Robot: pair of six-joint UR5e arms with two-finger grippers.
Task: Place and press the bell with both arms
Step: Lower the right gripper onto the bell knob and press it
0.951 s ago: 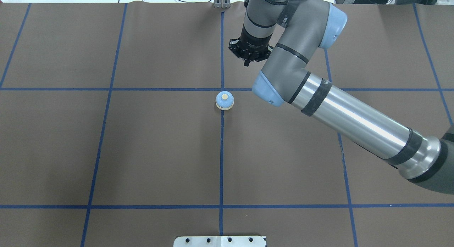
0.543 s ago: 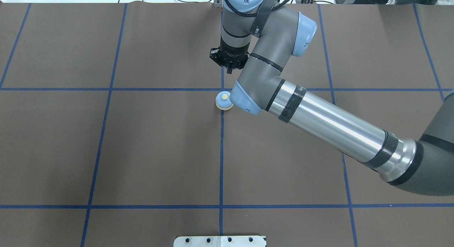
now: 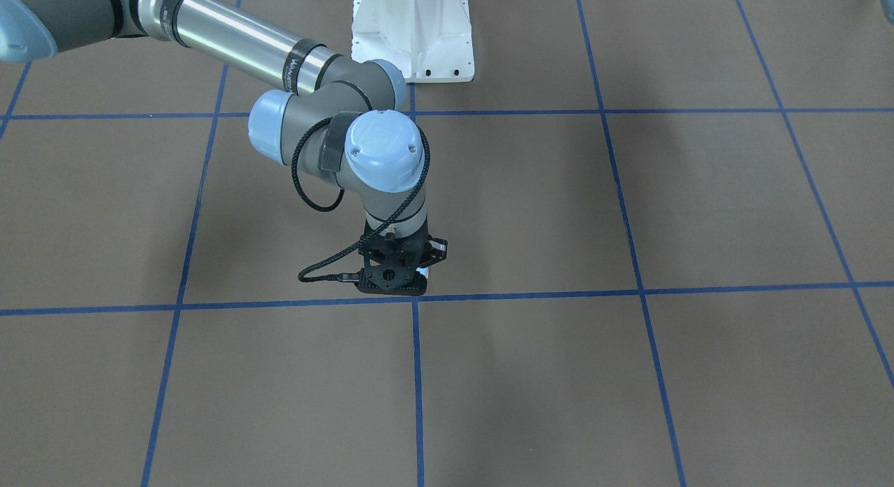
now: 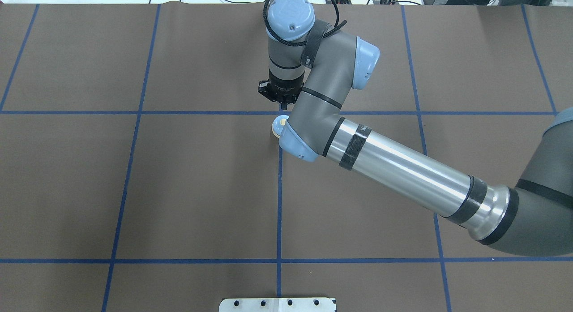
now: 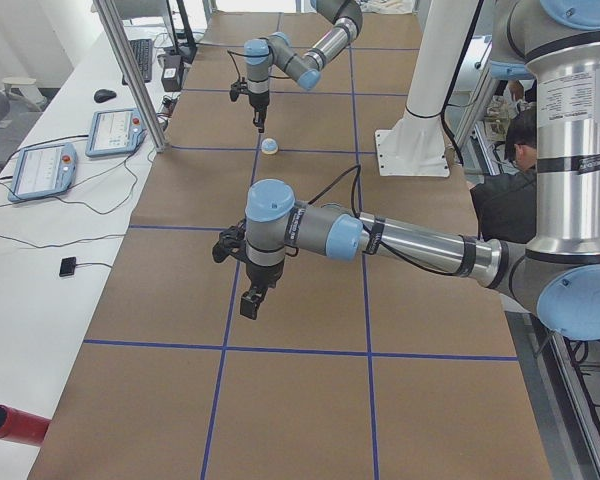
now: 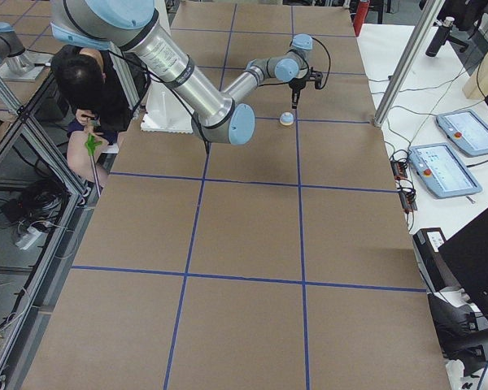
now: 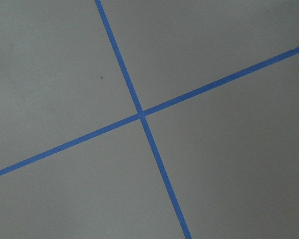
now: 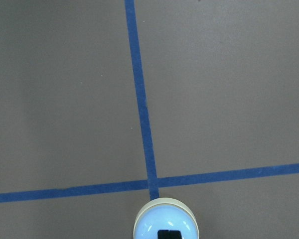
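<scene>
The light-blue bell [image 4: 278,124] stands on the brown mat at a blue tape crossing, partly covered by my right arm's elbow cap in the overhead view. It shows whole in the exterior left view [image 5: 269,146] and the exterior right view [image 6: 286,119]. My right gripper [image 4: 283,105] is shut, points straight down and hangs just above the bell. In the right wrist view its black fingertips [image 8: 169,234] cover the button of the bell [image 8: 164,223]. My left gripper [image 5: 252,303] hangs over bare mat far from the bell; it is open.
The white pedestal [image 3: 412,33] is bolted at the robot's side of the mat. A metal post [image 5: 130,70] and touch pendants [image 5: 45,165] stand along the far table edge. A red cylinder [image 5: 10,425] lies at one corner. A person [image 6: 85,81] sits beside the pedestal.
My right arm has swung left and towards the robot's side, bringing the shut gripper from the back right to above the bell. Its elbow now covers part of the bell. The bell has not moved.
</scene>
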